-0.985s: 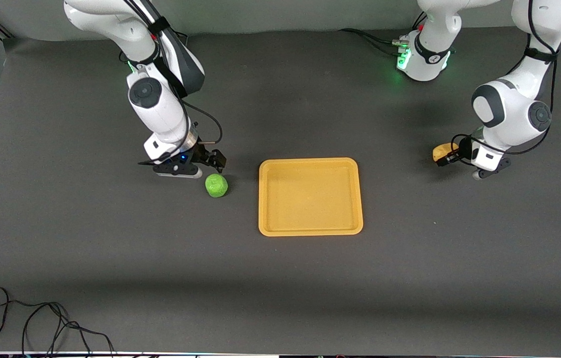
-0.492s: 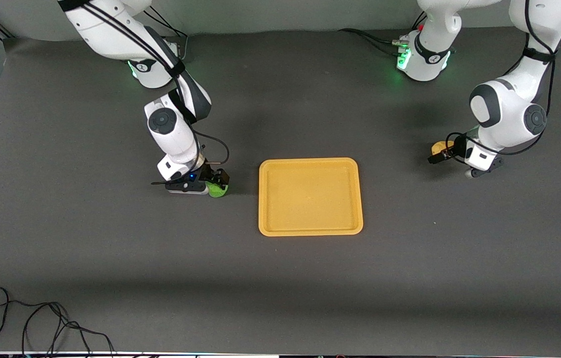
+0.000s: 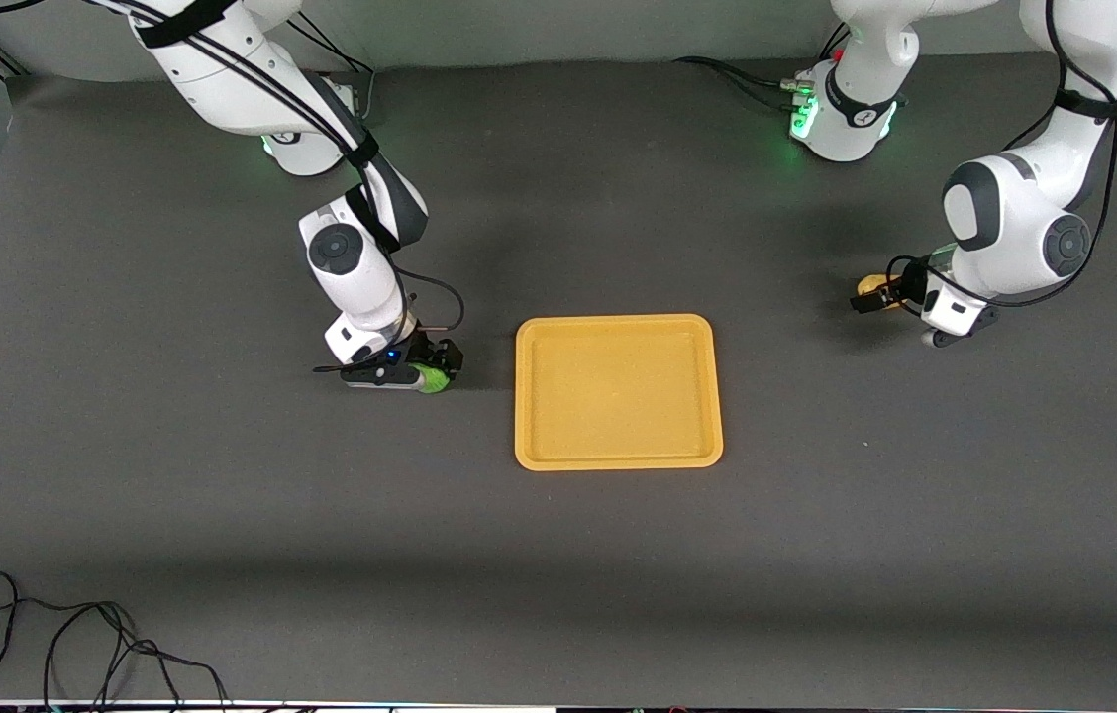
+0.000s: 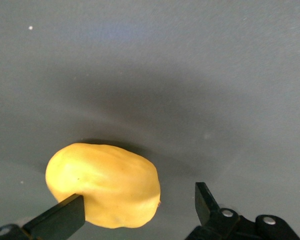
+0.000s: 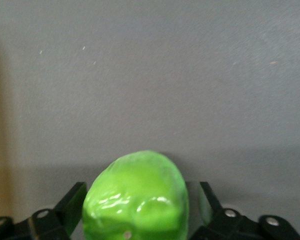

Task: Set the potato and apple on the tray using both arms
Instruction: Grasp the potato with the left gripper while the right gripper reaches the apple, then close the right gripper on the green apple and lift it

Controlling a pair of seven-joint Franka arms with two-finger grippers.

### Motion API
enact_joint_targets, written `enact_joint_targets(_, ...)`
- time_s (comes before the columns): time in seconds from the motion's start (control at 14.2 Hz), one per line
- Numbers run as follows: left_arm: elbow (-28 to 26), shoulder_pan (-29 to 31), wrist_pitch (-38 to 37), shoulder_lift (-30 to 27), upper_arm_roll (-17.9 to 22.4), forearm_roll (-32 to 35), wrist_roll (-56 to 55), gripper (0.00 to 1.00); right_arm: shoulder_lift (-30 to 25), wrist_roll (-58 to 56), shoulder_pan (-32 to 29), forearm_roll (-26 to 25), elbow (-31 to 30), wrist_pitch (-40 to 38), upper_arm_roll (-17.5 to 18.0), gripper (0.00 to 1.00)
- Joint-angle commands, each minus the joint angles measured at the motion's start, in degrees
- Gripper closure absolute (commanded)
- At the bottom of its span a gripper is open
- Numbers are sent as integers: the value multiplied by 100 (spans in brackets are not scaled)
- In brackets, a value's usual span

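From where I stand, no writing, label, brand, number or sign can be read on anything here.

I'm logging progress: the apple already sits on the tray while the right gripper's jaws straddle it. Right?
Not quite. The front view shows the apple on the table beside the tray, toward the right arm's end. The right gripper does have its open jaws around it.

Illumination is even and diffuse from overhead; the dark table (image 3: 558, 555) reads matte with no glare. Soft shadows spread beneath both arms, and a broad darker band crosses the table nearest the front camera. Green base lights cast a small local glow. In the right wrist view the apple (image 5: 136, 197) shows specular highlights (slightly soft focus); in the left, the potato (image 4: 104, 184) casts a diffuse shadow.
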Motion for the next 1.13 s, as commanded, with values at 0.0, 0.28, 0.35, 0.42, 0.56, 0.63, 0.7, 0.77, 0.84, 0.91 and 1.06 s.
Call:
enact_joint_targets(0.0, -10, -5, -415, 42, 26, 208, -149, 0, 87, 51, 119, -77, 55, 45, -43, 30)
enact_joint_targets(0.28, 70, 4, -813, 33, 26, 507, -210, 0, -18, -11, 93, -86, 256, -208, -61, 56)
enact_joint_targets(0.35, 61, -5, -778, 60, 35, 551, -228, 0, -149, -28, 84, -86, 448, -575, -70, 56)
enact_joint_targets(0.42, 61, 21, -769, 129, 35, 604, -229, 0, -289, -28, 75, -86, 668, -1066, -78, 56)
enact_joint_targets(0.56, 43, 21, -734, 261, 35, 631, -229, 0, -562, -37, 40, -86, 1221, -2094, -87, 56)
enact_joint_targets(0.63, 43, 21, -733, 340, 26, 674, -229, 0, -676, -37, 31, -86, 1520, -2621, -148, 56)
enact_joint_targets(0.7, 35, 13, -742, 393, 26, 753, -237, 0, -773, -63, 31, -77, 1810, -3105, -201, 56)
enact_joint_targets(0.77, 34, 21, -734, 420, 35, 815, -237, 0, -852, -142, 31, -77, 2108, -3580, -228, 56)
enact_joint_targets(0.84, 43, 21, -742, 438, 35, 911, -237, 0, -923, -151, 31, -77, 2451, -4089, -245, 56)
enact_joint_targets(0.91, 52, 30, -742, 438, 35, 1086, -237, 1, -941, -151, 31, -60, 2863, -4668, -245, 56)
enact_joint_targets(1.06, 69, 30, -786, 403, 61, 1316, -237, 9, -889, -143, 31, -15, 3803, -5750, -245, 56)
